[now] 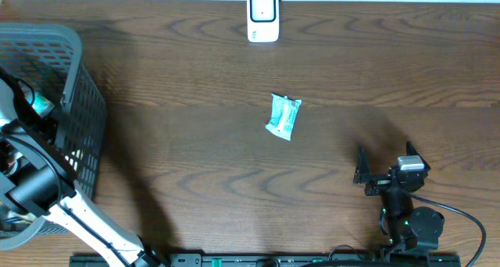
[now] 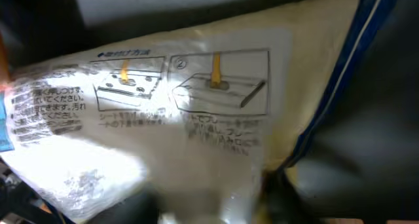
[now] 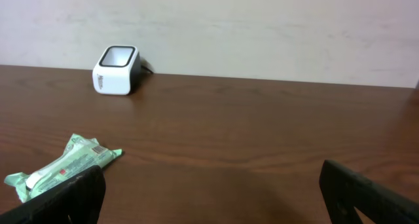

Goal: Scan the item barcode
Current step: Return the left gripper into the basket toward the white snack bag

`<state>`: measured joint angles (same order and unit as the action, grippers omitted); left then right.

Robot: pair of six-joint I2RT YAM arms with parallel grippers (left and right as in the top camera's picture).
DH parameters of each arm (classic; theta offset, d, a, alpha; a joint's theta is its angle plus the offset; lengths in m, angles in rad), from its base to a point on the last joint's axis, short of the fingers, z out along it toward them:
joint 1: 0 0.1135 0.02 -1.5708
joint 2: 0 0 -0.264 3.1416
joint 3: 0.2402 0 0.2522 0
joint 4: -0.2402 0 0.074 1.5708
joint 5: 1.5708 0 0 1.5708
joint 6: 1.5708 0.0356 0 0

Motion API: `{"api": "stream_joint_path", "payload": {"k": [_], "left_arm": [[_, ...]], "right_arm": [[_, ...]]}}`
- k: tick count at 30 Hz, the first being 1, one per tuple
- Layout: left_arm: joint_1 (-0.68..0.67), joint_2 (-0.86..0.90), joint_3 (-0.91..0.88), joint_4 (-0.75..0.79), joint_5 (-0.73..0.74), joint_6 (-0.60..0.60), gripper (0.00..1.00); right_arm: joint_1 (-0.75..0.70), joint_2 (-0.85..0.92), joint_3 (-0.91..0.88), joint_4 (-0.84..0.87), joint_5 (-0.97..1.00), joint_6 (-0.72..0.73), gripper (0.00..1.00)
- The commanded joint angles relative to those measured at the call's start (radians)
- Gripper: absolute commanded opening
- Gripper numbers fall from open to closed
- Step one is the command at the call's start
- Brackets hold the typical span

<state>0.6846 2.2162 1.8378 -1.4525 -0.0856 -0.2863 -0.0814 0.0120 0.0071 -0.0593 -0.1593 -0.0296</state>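
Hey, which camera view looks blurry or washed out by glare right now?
Left wrist view: the plastic package is blurred, with white glare bleaching its lower left. Right wrist view: sharp, evenly lit scanner. Overhead view: clear, soft shadows on the table.

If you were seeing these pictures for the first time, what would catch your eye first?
A green packet lies alone mid-table, with a white scanner at the far edge. At left, the left arm reaches into a grey basket, its wrist camera filled by a printed plastic package. The right gripper stands open, front right.
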Motion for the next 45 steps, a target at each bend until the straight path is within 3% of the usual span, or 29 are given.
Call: {"api": "stream_joint_path", "payload": {"k": [1,11,18,27,34,40,45], "left_arm": [[0.002,0.011,-0.003,0.001,-0.01,0.004,0.07],[0.003,-0.079,0.097,-0.033,0.116,0.001,0.07],[0.003,-0.343,0.156,0.085,0.211,0.0,0.07],[0.003,-0.666,0.155,0.257,0.206,-0.007,0.07],[0.002,-0.757,0.155,0.334,0.225,-0.033,0.07],[0.002,-0.841,0.155,0.431,0.401,-0.033,0.08],[0.003,-0.858,0.155,0.387,0.336,-0.032,0.1]], "right_arm": [[-0.005,-0.006,-0.001,-0.005,0.003,0.014,0.99],[-0.005,-0.006,-0.001,-0.005,0.003,0.014,0.99],[-0.005,-0.006,-0.001,-0.005,0.003,0.014,0.99],[-0.005,-0.006,-0.001,-0.005,0.003,0.014,0.99],[-0.005,-0.006,-0.001,-0.005,0.003,0.014,0.99],[-0.005,-0.006,-0.001,-0.005,0.003,0.014,0.99],[-0.005,-0.006,-0.001,-0.005,0.003,0.014,0.99]]}}
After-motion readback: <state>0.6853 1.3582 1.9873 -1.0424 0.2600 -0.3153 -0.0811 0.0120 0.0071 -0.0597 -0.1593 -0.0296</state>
